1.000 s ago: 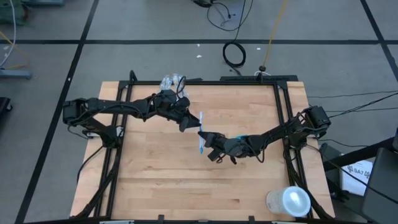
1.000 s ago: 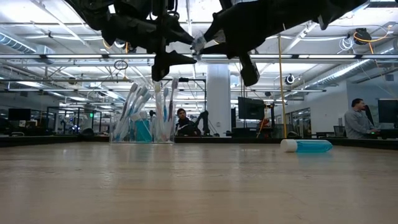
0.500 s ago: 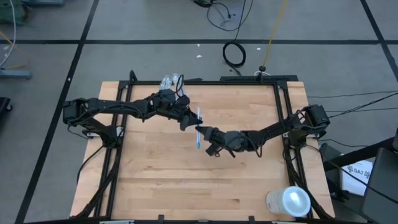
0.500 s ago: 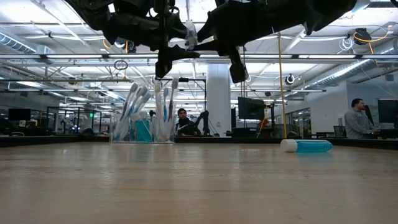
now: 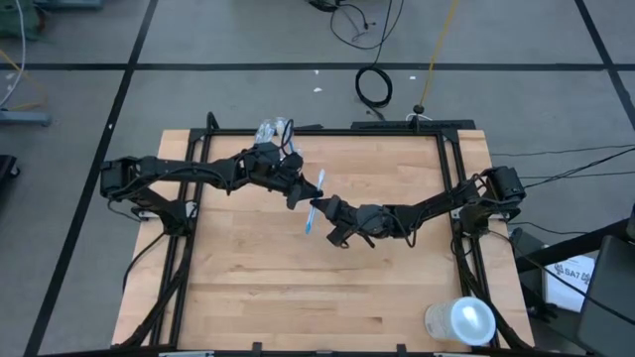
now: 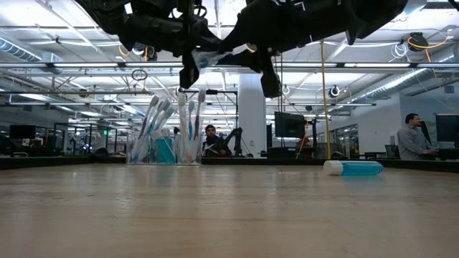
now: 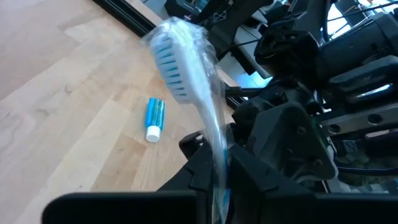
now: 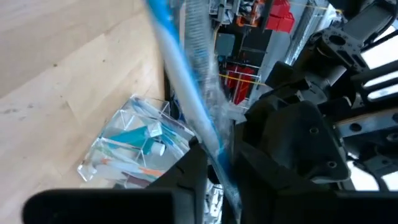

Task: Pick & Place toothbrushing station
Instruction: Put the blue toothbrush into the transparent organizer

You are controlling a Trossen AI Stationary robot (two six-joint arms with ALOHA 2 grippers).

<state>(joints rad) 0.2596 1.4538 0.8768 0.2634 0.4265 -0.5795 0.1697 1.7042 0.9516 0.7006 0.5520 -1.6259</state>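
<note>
Both pincers meet in mid-air above the table (image 5: 248, 288), and one toothbrush (image 5: 313, 205) runs between them, which looks like a handover. The left pincer (image 5: 298, 193) pinches the brush: in its wrist view the clear handle runs down between its fingers and the bristle head rises ahead of them. The right pincer (image 5: 325, 210) is just beside it, also closed on the brush, whose blue-and-white handle passes between its fingers. The cup (image 5: 275, 132), already holding brushes and a tube, stands behind the left pincer at the table's far edge, so that arm is likely the one to carry the brush there. Another tube (image 6: 353, 168) lies well apart on the table.
</note>
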